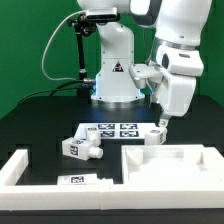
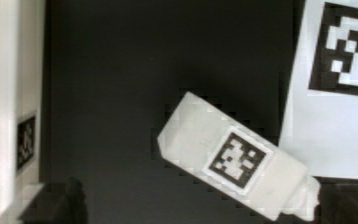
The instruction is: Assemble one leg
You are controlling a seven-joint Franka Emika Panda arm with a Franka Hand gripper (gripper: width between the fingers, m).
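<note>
We see the leg [image 1: 155,138] sitting at the right end of the marker board [image 1: 115,130] in the exterior view, directly beneath the gripper [image 1: 161,122], which is spread wide and holds nothing. We judge the leg to be light, stiff, smooth plastic. It is best gripped squarely across its flat sides at mid-length.

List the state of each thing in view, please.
gripper: jaws open, holding nothing, low over the leg.
leg: lying on the table, not gripped.
panel: flat on the table, no leg visibly attached.
marker board: flat on the table.
</note>
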